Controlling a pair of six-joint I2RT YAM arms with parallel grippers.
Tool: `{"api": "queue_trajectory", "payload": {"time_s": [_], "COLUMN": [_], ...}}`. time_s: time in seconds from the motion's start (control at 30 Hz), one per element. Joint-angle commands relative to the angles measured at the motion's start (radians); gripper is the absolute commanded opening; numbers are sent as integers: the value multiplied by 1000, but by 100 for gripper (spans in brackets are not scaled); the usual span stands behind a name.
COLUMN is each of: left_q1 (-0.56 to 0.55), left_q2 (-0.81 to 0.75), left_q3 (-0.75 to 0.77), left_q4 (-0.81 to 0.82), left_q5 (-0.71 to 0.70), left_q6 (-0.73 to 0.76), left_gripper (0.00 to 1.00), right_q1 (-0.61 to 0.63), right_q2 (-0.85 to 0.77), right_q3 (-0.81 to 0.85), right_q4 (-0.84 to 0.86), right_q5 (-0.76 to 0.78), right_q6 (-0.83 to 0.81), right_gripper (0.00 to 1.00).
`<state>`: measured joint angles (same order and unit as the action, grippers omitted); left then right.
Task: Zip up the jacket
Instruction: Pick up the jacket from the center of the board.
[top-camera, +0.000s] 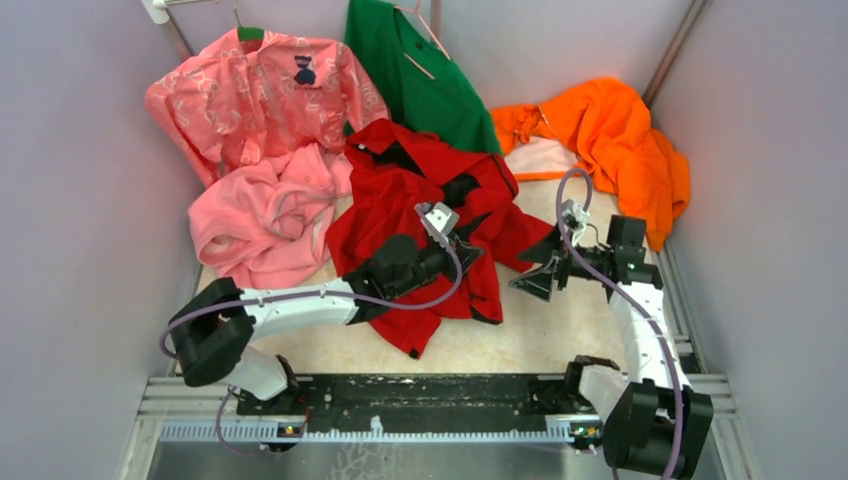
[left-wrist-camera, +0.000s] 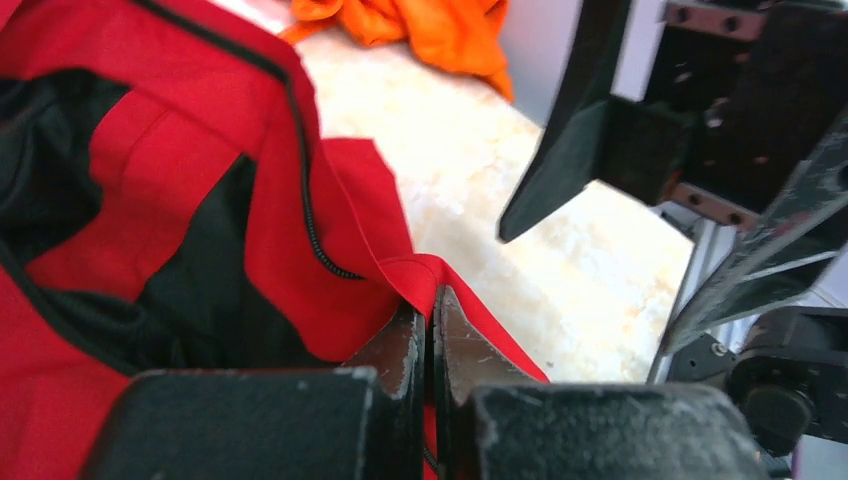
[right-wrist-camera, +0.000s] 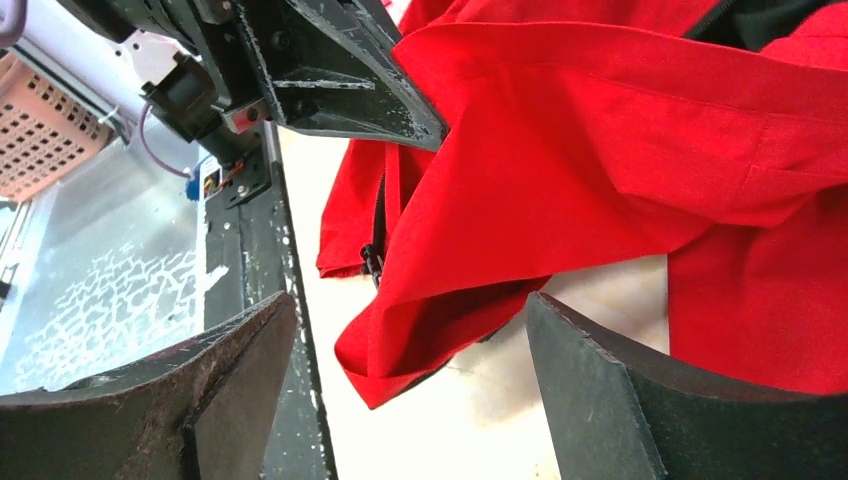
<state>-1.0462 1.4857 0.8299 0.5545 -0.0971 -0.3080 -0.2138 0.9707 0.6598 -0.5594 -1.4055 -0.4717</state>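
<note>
Jacket (top-camera: 420, 215) in bright red lies crumpled and open around the middle of the tabletop (top-camera: 560, 340), dark lining showing. A pink top (top-camera: 265, 215) touches it on the left, and an orange top (top-camera: 610, 140) is heaped near the far right corner.

It looks thin and light, all slack folds with no stiffness. I'd expect it to drag and bunch rather than slide flat, and the smooth shell may slip out of a shallow pinch.

The dark zip (left-wrist-camera: 305, 200) runs along the front edge and is probably the firmest line on it. That edge, down near the bottom end of the zip, seems the best place to take hold, since the 2 halves must be lined up there before anything can close.

The left tool (left-wrist-camera: 432, 330) is closed tight, with a fold of the red hem pinched between its fingers. The right tool (right-wrist-camera: 410, 300) stands wide open just beside the jacket's right-hand side and holds nothing. A loose red flap lies ahead of its gap, and as far as I can tell the 2 are not touching. I cannot make out the zip pull for sure.
</note>
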Motion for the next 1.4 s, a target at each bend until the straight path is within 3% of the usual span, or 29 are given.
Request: {"api": "queue_trajectory", "payload": {"time_s": [0.0,0.43,0.6,1.03,1.13,1.23,1.27,1.37], "left_q1": [-6,3,5,66,74,80,82,90], "left_q2": [6,56,44,6,9,12,12,4], "left_q3": [-24,92,87,-25,-27,-30,-31,-39], "left_q4": [367,244,249,402,409,416,416,409], "left_q5": [55,63,92,315,336,352,356,356], "left_q6": [74,-116,-141,-230,-234,-240,-242,-255], "left_gripper": [0,0,0,0,0,0,2,31], "right_q1": [54,266,306,306,310,314,315,314], "right_q2": [-3,48,62,65,65,65,65,64], "right_q3": [-2,15,5,-52,-49,-43,-38,-26], "right_q4": [121,296,358,583,585,581,579,564], "right_q5": [-26,180,127,-68,-88,-110,-110,-107], "right_q6": [16,210,269,498,502,502,501,489], "right_gripper": [85,90,86,39,23,0,0,0]}}
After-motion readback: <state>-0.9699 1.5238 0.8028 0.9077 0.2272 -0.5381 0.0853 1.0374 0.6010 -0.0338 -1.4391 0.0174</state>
